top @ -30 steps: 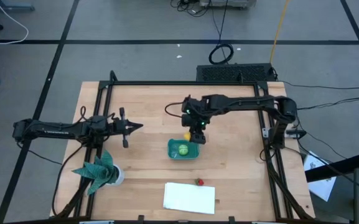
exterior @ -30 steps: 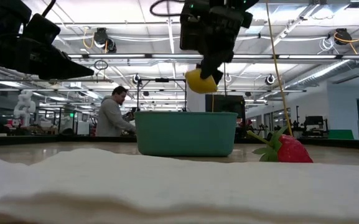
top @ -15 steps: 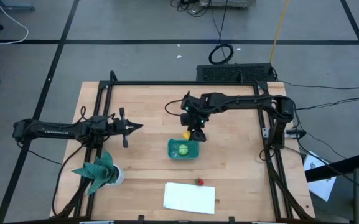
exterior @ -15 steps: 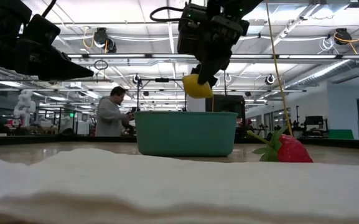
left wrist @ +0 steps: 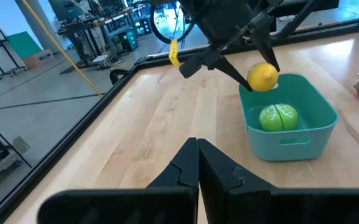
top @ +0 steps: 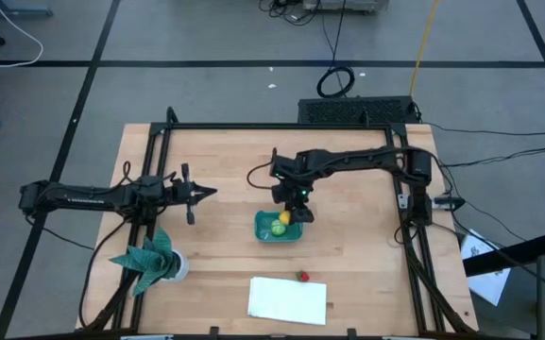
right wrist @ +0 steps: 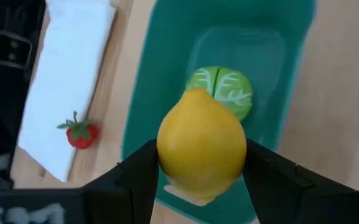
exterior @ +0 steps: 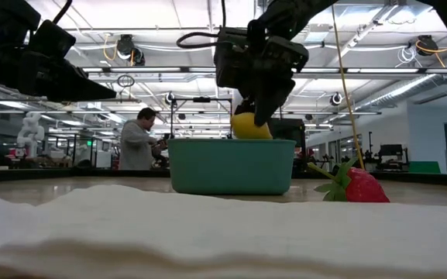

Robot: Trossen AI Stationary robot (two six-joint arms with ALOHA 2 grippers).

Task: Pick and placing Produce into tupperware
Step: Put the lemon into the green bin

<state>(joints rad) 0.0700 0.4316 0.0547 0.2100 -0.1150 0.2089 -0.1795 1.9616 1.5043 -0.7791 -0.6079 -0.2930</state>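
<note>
— Tupperware [top: 279, 228] near the middle of the wooden surface [top: 225, 161], teal, holding the green round piece [top: 278, 228]. Beyond the tupperware in the low view: an open workshop with ceiling lights and a person [exterior: 139, 141] standing far off.
— And around the tupperware?
— White rectangle [top: 288, 299] near its front side, red strawberry-like piece [top: 302, 277] between the two, just beside the rectangle. Teal plant in a white pot [top: 151, 258] well off toward the left arm.
— Arm pose?
— Right arm stretched across the surface, wrist bent down over the tupperware. Left arm low and level, well apart from the tupperware.
— Claws?
— Right claw [top: 291, 213] partly spread, pinching the yellow lemon [right wrist: 202, 145] just above the tupperware's rim, over the green piece. Left claw [left wrist: 197, 168] pressed together, holding nothing.
</note>
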